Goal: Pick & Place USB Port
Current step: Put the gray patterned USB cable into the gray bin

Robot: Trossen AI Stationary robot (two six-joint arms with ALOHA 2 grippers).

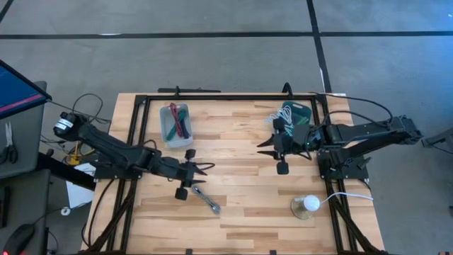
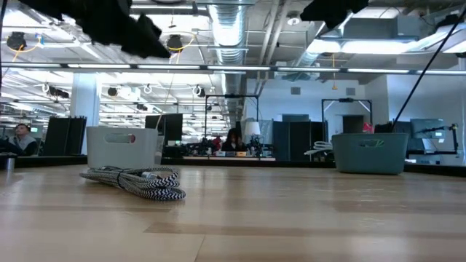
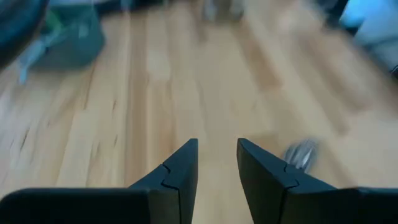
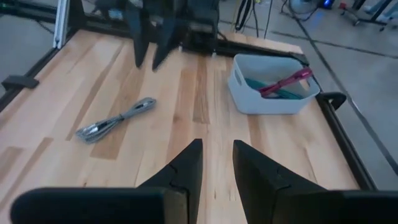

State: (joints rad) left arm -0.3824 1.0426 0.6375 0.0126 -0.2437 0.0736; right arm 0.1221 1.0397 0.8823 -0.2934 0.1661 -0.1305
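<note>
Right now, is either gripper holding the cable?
No: in the high view the bundled cable lies on the table, clear of the empty left gripper and right gripper.

The table (image 1: 241, 177) is pale wood in plank strips, framed by black rails. At upper centre-left, a light grey bin (image 1: 175, 126) holds red and green cables. At upper right, a teal bin (image 1: 297, 112) holds white cable. At lower centre lies a coiled cable (image 2: 138, 180), black-and-white braided in the low view. The lower-right round object (image 1: 309, 205) is white, perhaps on a tan base. Both arms are black.
</note>
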